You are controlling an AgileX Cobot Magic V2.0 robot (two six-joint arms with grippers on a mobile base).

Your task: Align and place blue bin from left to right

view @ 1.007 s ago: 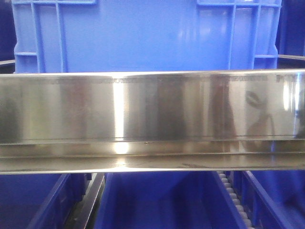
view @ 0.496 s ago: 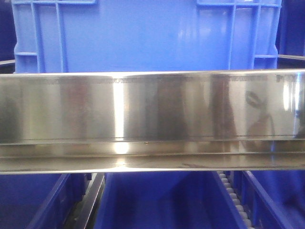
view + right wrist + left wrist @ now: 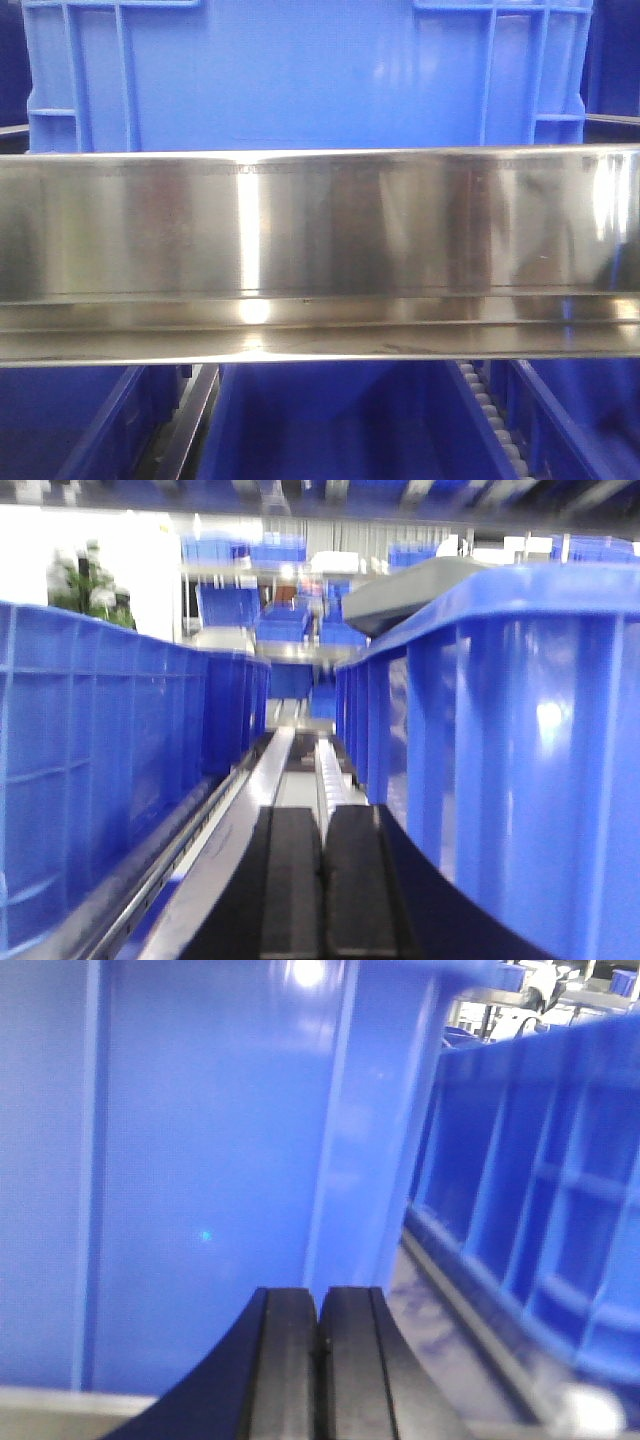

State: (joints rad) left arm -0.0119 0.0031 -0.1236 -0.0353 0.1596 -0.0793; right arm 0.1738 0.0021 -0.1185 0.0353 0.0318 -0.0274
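Observation:
The blue bin point(image 3: 300, 70) fills the upper front view, a bright glossy crate with ribbed frames at its corners, standing behind a steel rail. In the left wrist view its smooth wall point(image 3: 200, 1160) fills the picture just beyond my left gripper point(image 3: 318, 1295), which is shut with nothing between its black fingers. In the right wrist view the bin's wall point(image 3: 540, 760) rises close on the right of my right gripper point(image 3: 322, 815), which is also shut and empty. Neither gripper shows in the front view.
A wide stainless steel rail point(image 3: 320, 250) crosses the front view, with darker blue bins point(image 3: 330, 420) below it. A neighbouring blue bin point(image 3: 540, 1210) stands right of the left gripper. A row of blue bins point(image 3: 90, 760) and a roller track point(image 3: 328, 765) lie beside the right gripper.
The blue bin has shifted very slightly in the front view. A dark reflected shape on the right part of the steel rail has gone.

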